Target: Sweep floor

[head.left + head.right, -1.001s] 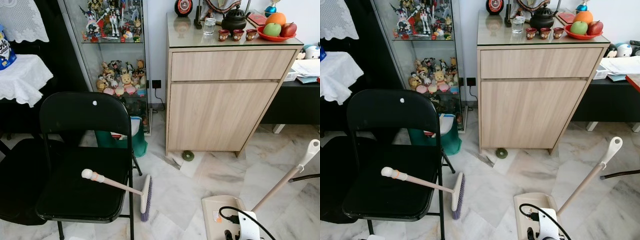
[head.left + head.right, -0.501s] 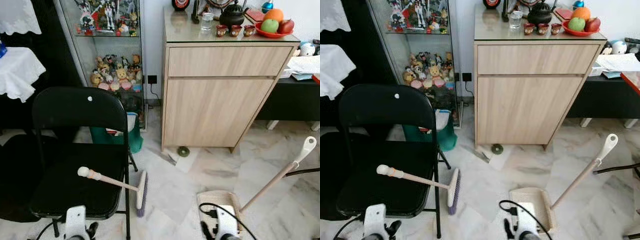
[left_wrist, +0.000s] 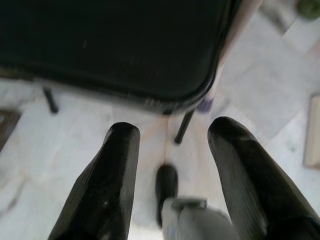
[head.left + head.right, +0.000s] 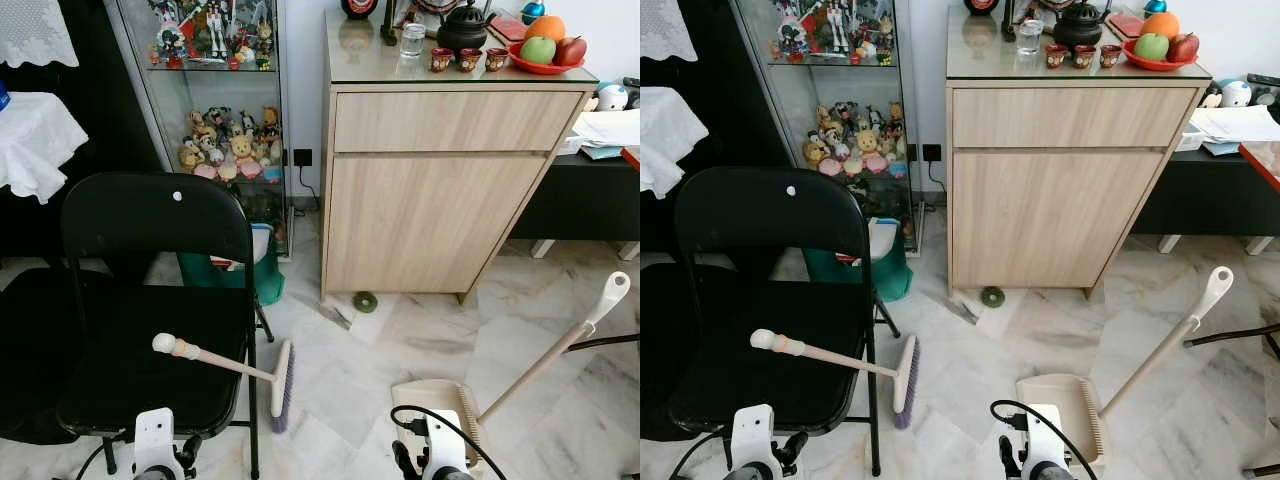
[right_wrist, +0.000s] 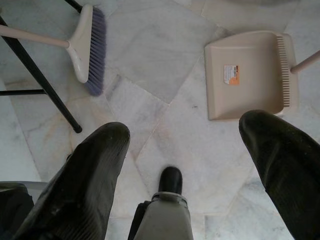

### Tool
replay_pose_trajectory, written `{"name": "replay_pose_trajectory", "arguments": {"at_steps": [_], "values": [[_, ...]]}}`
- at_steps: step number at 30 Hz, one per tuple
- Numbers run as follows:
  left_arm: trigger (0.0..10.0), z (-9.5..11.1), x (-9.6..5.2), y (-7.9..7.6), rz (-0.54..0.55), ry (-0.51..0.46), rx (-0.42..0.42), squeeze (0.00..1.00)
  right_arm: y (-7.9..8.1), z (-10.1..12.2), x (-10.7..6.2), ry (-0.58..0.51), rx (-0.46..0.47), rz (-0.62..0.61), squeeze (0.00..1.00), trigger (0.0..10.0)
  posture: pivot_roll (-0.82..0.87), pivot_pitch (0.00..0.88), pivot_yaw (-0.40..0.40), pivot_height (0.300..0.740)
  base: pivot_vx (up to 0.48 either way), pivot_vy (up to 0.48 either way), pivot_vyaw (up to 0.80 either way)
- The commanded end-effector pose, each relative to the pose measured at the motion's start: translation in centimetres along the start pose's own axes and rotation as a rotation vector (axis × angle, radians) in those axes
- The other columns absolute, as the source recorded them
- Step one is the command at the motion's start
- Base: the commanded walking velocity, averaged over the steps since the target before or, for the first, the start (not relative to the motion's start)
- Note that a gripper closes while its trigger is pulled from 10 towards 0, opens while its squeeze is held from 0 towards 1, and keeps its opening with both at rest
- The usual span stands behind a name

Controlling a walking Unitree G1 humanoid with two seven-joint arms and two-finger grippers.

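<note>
A broom [image 4: 240, 368] leans against a black folding chair [image 4: 150, 300], its beige handle lying across the seat with the rounded knob end over the seat's middle and the purple-bristled head down on the marble floor [image 4: 420, 340] just past the seat's right edge. Its long axis runs from the knob, up and to the robot's left, down to the head on the right, roughly crosswise to the way the robot faces. The left claw [image 3: 172, 165] hangs low in front of the seat's front edge with its two black fingers spread wide and nothing between them; going by the head views, it sits just short of the handle and is the nearer arm to it. The right claw [image 5: 185, 145] is likewise spread and empty, hovering over bare tile, with the broom head off to one side and a beige dustpan [image 5: 250, 72] to the other. The dustpan lies flat on the floor, its long handle [image 4: 560, 350] angled up towards the right. The sweep looks not yet begun: the handle must be taken first, most likely by the left arm reaching forward over the seat.
</note>
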State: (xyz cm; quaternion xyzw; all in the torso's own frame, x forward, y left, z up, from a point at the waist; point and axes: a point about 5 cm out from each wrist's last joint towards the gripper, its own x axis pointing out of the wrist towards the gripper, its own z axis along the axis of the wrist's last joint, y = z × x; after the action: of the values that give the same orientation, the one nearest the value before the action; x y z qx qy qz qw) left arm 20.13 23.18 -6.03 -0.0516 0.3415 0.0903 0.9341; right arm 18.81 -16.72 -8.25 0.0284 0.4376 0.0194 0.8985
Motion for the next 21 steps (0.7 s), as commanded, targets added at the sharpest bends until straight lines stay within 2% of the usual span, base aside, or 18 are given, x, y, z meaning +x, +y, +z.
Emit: {"name": "replay_pose_trajectory", "arguments": {"at_steps": [1, 2, 6, 14, 21], "values": [[10.0, 0.4, 0.0, 0.1, -0.019, -0.038, -0.004, 0.00, -0.1, -0.3, -0.1, 0.001, -0.002, -0.002, 0.00, 10.0, 0.01, 0.061, -0.026, 0.740, 0.000, 0.000, 0.00], [10.0, 0.4, -0.1, 0.1, -0.021, -0.049, -0.001, 1.00, -0.1, -0.3, -0.1, 0.001, -0.002, -0.002, 0.00, 10.0, 0.01, 0.062, -0.028, 0.740, 0.000, 0.000, 0.00], [10.0, 0.6, -0.3, 0.4, -0.038, -0.085, 0.018, 1.00, 0.0, -0.4, -0.1, 0.004, -0.006, 0.002, 0.00, 10.0, 0.01, 0.063, -0.029, 0.740, 0.000, 0.000, 0.00], [10.0, 1.7, -0.5, 0.8, -0.095, -0.180, 0.002, 1.00, -0.2, -0.4, -0.1, 0.005, -0.011, 0.004, 0.00, 10.0, 0.01, 0.065, -0.029, 0.740, 0.000, 0.000, 0.00], [10.0, 3.7, -0.6, -0.4, -0.206, -0.304, 0.006, 1.00, -0.2, -0.5, -0.1, 0.009, -0.015, 0.004, 0.00, 10.0, 0.01, 0.064, -0.028, 0.740, 0.000, 0.000, 0.00]]}}
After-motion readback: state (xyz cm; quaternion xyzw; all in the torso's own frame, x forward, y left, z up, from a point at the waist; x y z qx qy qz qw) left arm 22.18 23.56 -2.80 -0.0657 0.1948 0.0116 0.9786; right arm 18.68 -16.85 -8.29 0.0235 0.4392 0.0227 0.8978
